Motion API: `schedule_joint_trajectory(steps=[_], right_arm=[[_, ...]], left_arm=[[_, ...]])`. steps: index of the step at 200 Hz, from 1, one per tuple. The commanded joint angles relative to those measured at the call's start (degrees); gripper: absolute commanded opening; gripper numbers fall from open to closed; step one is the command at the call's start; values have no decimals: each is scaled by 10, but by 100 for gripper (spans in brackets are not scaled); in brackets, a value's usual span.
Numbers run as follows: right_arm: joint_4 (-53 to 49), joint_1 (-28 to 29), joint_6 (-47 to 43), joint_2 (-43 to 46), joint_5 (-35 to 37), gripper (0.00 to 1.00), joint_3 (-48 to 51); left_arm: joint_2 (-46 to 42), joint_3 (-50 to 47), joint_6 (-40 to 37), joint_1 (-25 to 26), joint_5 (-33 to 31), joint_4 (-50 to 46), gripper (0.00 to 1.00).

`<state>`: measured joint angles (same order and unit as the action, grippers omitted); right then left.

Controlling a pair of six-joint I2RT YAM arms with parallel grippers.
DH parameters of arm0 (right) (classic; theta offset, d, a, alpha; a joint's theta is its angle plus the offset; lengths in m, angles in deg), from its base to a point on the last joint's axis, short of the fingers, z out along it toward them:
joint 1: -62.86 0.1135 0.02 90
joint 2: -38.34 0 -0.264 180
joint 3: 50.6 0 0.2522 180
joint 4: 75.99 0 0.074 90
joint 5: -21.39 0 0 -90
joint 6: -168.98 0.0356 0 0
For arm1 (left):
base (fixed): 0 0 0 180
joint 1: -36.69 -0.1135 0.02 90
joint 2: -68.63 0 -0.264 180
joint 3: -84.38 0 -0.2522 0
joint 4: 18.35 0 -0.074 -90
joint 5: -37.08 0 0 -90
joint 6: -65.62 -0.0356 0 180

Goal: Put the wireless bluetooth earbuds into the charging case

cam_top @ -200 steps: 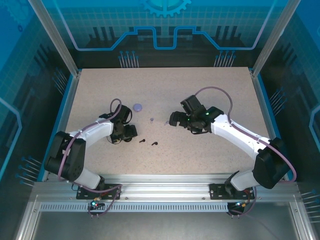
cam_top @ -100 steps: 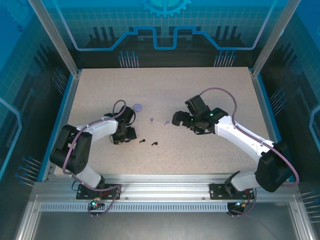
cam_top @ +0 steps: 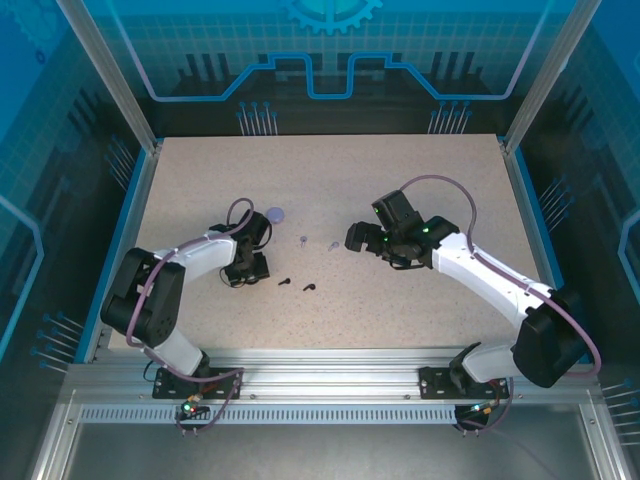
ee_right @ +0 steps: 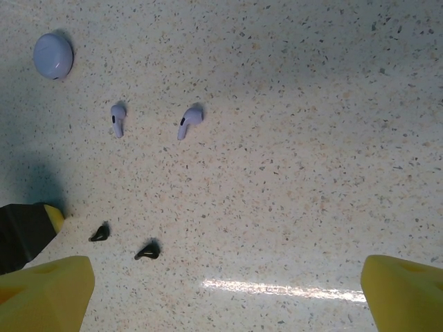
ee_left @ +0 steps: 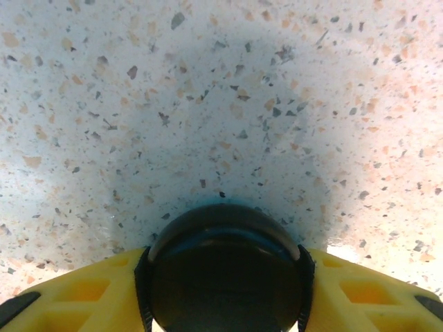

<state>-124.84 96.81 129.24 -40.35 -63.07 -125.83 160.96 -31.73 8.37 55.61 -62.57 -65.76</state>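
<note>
Currently, left gripper (cam_top: 252, 267) sits low on the worktop (cam_top: 430, 320), about halfway between worktop middle and left edge. Left wrist view: its yellow fingers (ee_left: 83, 294) press on both sides of a round black case (ee_left: 225, 266), pads touching it, so it is clamped on that case. The case rests on the worktop surface, lid closed, glossy dome, and no lettering can be made out on it.

Right gripper (cam_top: 355, 238) hangs just right of worktop middle, jaws spread wide with nothing between them; the fingertips (ee_right: 405, 290) sit at the bottom corners of the right wrist view.

Two lilac earbuds (cam_top: 302, 240) (ee_right: 188, 121) lie side by side but apart at about worktop middle. Two black earbuds (cam_top: 309, 288) (ee_right: 147, 252) lie a bit closer to the near edge, just beside the left gripper, not touching it. All four are loose on the worktop, outside any case.

Closed lilac case (cam_top: 276, 214) lies left of middle, toward the far edge, near the left arm; markings too small to read.

Back panel (cam_top: 330, 12) has a blue gear-and-line graphic.
</note>
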Motion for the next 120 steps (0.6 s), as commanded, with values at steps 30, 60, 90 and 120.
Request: schedule_joint_trajectory(steps=[30, 60, 90, 120], right_arm=[[-14, -28, -13, 14, 4, 100, 6], [-23, -55, -21, 21, 4, 100, 13], [-25, -94, -27, 43, 2, 100, 38], [-29, -137, -38, 65, -9, 100, 62]], left_arm=[[-81, 44, -3, 36, -7, -27, 34], [-102, 74, 42, 95, -7, -28, 33], [-81, 108, 91, 172, -30, -10, 31], [-20, 158, 137, 251, -57, -4, 28]])
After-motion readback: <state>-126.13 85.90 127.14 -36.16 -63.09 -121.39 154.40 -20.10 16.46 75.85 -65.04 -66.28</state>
